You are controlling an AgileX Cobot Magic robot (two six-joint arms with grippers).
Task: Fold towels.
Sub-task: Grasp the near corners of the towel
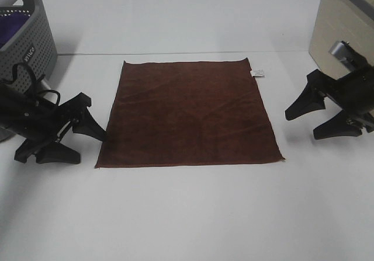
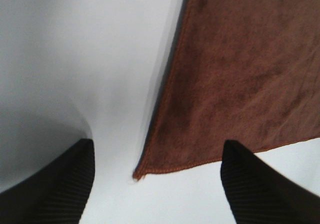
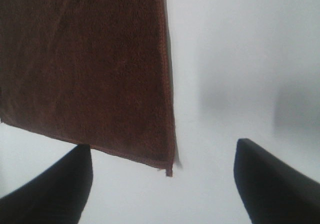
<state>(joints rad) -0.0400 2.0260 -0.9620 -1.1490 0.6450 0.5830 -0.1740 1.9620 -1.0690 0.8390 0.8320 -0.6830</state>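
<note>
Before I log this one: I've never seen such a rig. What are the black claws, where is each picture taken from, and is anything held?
This is a robot with two arms, each ending in a two-fingered gripper. One picture looks down from a high camera onto a white table. The other two come from cameras on the wrists, looking between each gripper's black fingers. A dark reddish-brown square cloth towel lies flat, a small white tag by its far right corner. The left gripper sits by its near left corner, the right gripper beside its right edge. Both are open, holding nothing. A grey plastic basket holding purple cloth stands far left, a beige box far right.
</note>
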